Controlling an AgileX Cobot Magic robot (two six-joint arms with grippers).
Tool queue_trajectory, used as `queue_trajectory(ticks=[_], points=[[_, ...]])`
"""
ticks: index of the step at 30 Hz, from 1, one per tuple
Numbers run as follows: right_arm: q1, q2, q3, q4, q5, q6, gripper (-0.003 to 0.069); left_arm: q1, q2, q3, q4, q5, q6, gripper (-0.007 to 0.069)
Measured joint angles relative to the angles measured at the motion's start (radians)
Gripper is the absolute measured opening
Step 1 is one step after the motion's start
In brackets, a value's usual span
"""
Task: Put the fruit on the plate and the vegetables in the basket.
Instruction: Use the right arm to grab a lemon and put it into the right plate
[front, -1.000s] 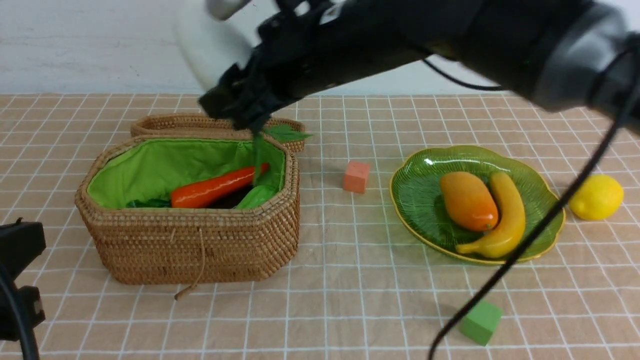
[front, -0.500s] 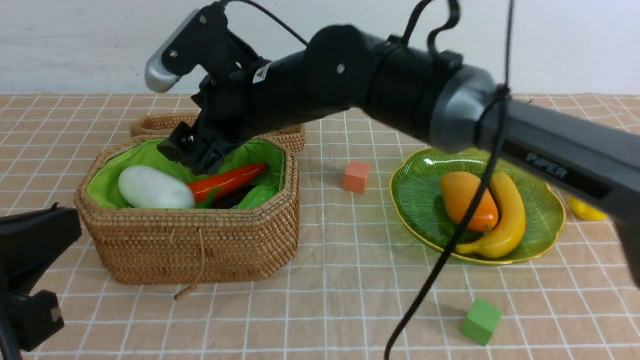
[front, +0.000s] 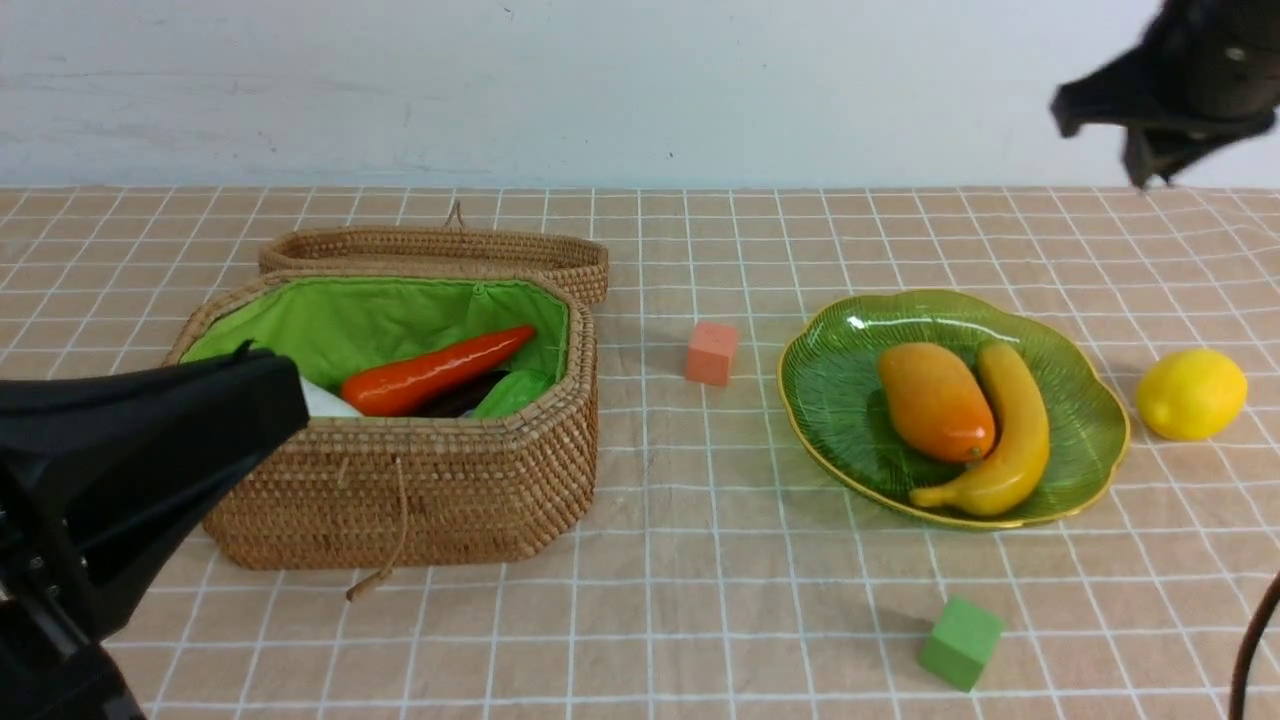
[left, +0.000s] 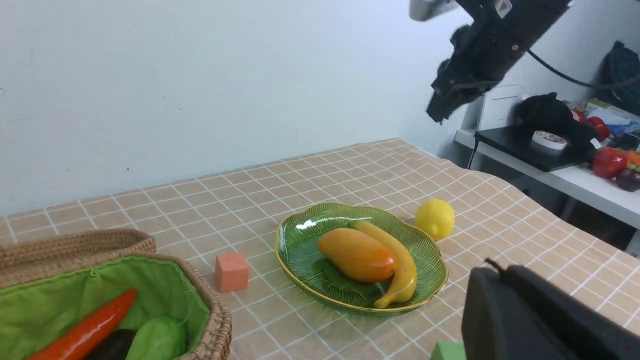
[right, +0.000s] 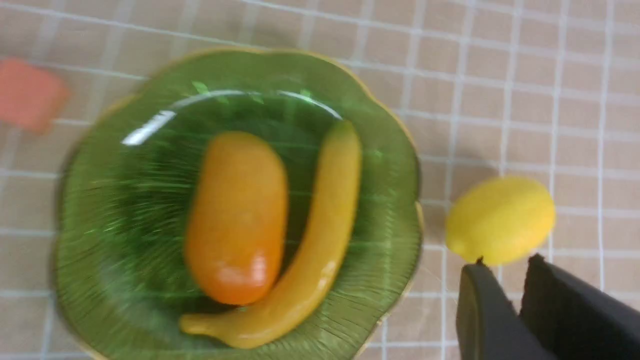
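The wicker basket holds the orange-red carrot, the light-green gourd, a dark sliver of eggplant and the white radish, mostly hidden behind my left gripper. That gripper is shut and empty, high in front of the basket's left end. The mango and banana lie on the green plate. The lemon sits on the cloth just right of the plate. My right gripper hangs high above the lemon, its fingers a narrow gap apart with nothing between them.
An orange-pink cube stands between basket and plate. A green cube lies near the table's front edge, below the plate. The basket's lid lies open behind it. A cluttered side table stands past the table's right edge.
My right arm has pulled out of the basket, up and to the right, leaving the radish inside; its jaws have narrowed. My left gripper has come up in front of the basket.
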Motion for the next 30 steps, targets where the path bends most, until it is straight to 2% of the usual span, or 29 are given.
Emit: queue_trajectory(ticks=[1,2,4,6,9,10,12,17,22,26,30], points=[[0.000,0.000,0.004,0.000,0.000,0.000,0.0139,0.000,0.000,0.000,0.000,0.001,0.000,-0.0013],[-0.103,0.029,0.043,0.058,-0.001,0.068,0.0185,0.000,0.000,0.000,-0.003,0.005,0.000,-0.0013],[-0.149,0.048,0.057,0.092,-0.005,0.087,0.0227,0.000,0.000,0.000,-0.008,0.010,0.000,-0.0013],[-0.244,0.112,0.074,0.192,-0.034,0.105,0.0378,0.000,0.000,0.000,-0.022,0.029,0.000,-0.0013],[-0.310,0.193,0.077,0.291,-0.100,0.113,0.0579,0.000,0.000,0.000,-0.052,0.059,0.000,-0.0013],[-0.316,0.198,0.077,0.300,-0.109,0.114,0.0589,0.000,0.000,0.000,-0.056,0.061,0.000,-0.0013],[-0.336,0.252,0.077,0.341,-0.165,0.115,0.0662,0.000,0.000,0.000,-0.077,0.074,0.000,-0.0013],[-0.343,0.332,0.077,0.364,-0.268,0.117,0.0676,0.000,0.000,0.000,-0.094,0.079,0.000,-0.0012],[-0.343,0.395,0.074,0.392,-0.306,0.118,0.0674,0.000,0.000,0.000,-0.096,0.080,0.000,-0.0006],[-0.343,0.428,0.072,0.409,-0.312,0.105,0.0636,0.000,0.000,0.000,-0.103,0.081,0.000,-0.0003],[-0.343,0.429,0.072,0.415,-0.316,0.007,0.0595,0.000,0.000,0.000,-0.116,0.082,0.000,-0.0003]])
